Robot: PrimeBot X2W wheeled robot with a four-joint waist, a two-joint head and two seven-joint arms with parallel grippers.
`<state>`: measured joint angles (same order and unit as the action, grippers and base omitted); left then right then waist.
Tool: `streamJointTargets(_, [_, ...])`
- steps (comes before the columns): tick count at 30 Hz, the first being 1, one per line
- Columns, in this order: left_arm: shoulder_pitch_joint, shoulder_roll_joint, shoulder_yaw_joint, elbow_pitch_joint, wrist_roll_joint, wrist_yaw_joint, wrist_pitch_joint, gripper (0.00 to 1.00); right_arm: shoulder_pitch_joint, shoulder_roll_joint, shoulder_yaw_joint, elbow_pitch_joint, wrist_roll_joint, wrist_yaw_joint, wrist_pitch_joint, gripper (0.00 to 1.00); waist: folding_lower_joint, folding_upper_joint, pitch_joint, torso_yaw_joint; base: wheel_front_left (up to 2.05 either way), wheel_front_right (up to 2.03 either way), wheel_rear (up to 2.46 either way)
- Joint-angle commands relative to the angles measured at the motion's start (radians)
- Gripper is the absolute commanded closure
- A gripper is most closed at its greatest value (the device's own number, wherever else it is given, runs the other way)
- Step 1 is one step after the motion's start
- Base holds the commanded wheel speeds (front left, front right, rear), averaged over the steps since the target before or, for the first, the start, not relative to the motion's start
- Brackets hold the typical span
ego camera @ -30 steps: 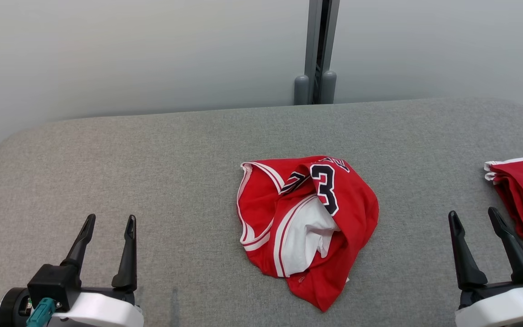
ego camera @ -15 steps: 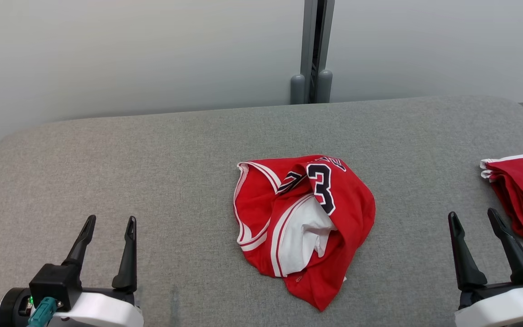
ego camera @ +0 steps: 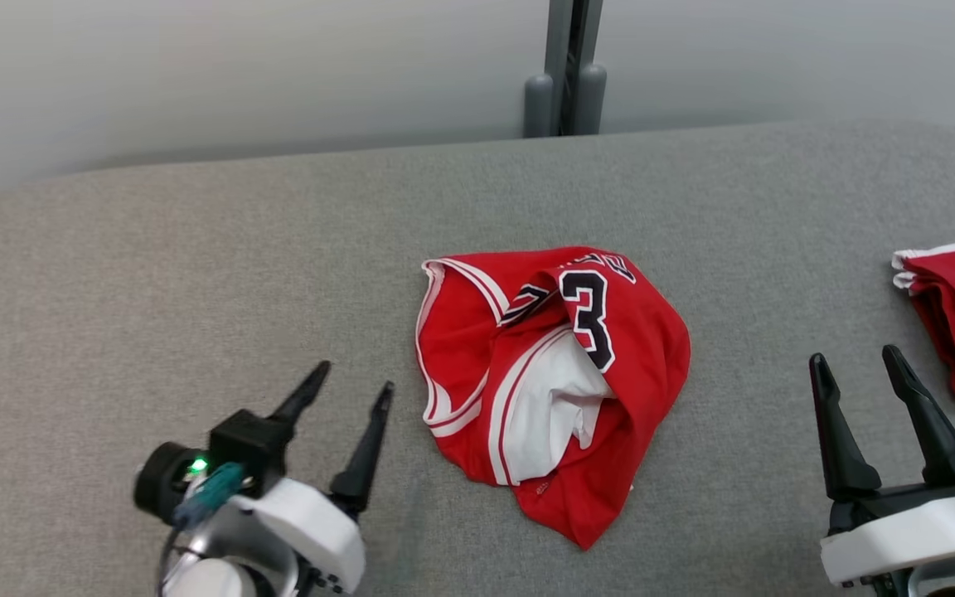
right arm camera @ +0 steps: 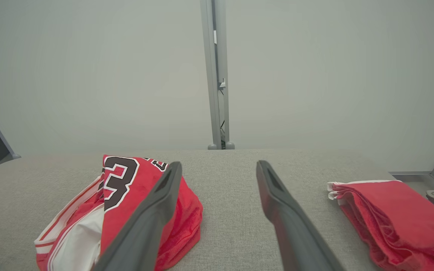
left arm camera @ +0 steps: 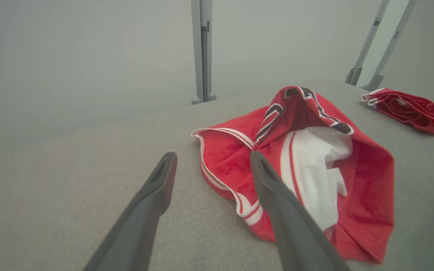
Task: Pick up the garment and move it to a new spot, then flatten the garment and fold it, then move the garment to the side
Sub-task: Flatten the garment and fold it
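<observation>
Pick-up step, no grasp yet. Left end effector (ego camera: 355,375) wide, beside jersey (ego camera: 552,381); right end effector (ego camera: 853,354) wide, apart. Next, likely: pinch near hem, lift.

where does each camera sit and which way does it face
Head view: on the head, facing down at the crumpled jersey on the grey table; left gripper and right gripper, both open.
Left wrist view: on the left wrist, facing the jersey along its fingers.
Right wrist view: on the right wrist, facing the wall between jersey and folded stack; fingers show.
All share jersey and folded stack.
</observation>
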<state>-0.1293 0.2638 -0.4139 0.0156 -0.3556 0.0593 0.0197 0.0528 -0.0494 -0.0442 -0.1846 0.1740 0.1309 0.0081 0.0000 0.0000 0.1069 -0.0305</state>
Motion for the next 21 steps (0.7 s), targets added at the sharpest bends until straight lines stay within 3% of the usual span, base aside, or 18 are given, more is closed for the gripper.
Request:
streamJointTargets(1, [-0.039, -0.003, -0.025, 0.026, -0.007, -0.029, 0.032, 0.0, -0.017, -0.004, 0.001, 0.002, -0.002, 0.0, -0.01, 0.0, 0.0, 0.0, 0.036, -0.023, 0.0, 0.0, 0.0])
streamJointTargets(10, [-0.168, 0.011, -0.132, 0.158, -0.017, -0.149, 0.172, 0.0, -0.061, -0.004, 0.023, 0.028, 0.014, 0.0, -0.036, 0.0, 0.0, 0.0, 0.121, -0.077, 0.0, 0.0, 0.0])
streamJointTargets(20, [-0.283, 0.081, -0.247, 0.28, -0.016, -0.187, 0.254, 0.0, -0.101, -0.003, 0.031, 0.069, 0.028, 0.0, -0.066, 0.0, 0.0, 0.0, 0.175, -0.123, 0.0, 0.0, 0.0])
streamJointTargets(21, [-0.291, 0.087, -0.253, 0.289, -0.02, -0.189, 0.263, 0.3, -0.105, -0.003, 0.031, 0.072, 0.029, 0.0, -0.068, 0.0, 0.0, 0.0, 0.177, -0.125, 0.0, 0.0, 0.0])
